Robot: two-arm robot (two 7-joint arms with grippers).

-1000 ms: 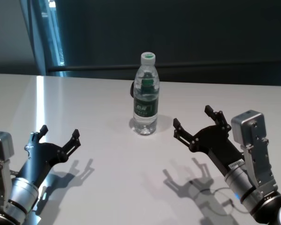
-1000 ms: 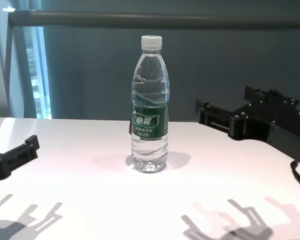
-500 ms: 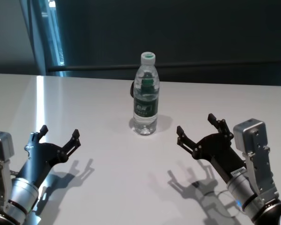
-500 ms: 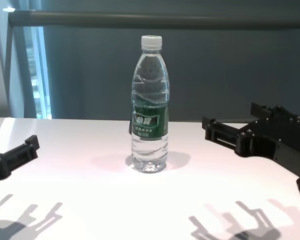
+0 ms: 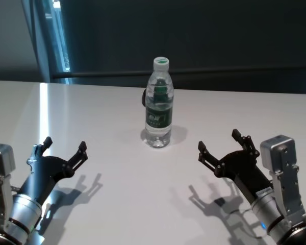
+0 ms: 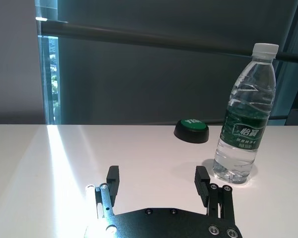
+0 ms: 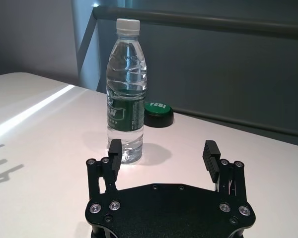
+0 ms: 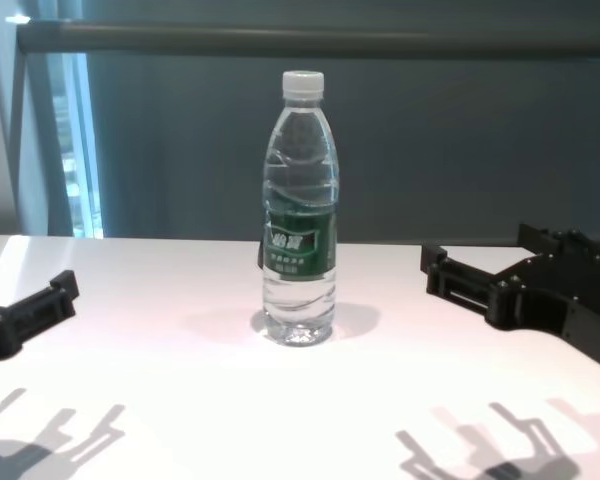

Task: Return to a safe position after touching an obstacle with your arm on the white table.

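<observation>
The obstacle point(image 5: 158, 104) stands upright at 12 o'clock on the white table point(image 5: 117, 204). The right gripper point(image 5: 225, 148), at 4 o'clock from it, hovers above the surface, fingers spread wide, empty. The left gripper point(image 5: 64, 148), at 8 o'clock, is likewise spread and empty. A green-topped object point(image 7: 158, 113), possibly a button, sits behind the bottle.

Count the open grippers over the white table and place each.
2: the left gripper hovers near-left of the water bottle; the right gripper hovers near-right of it. None hidden.
</observation>
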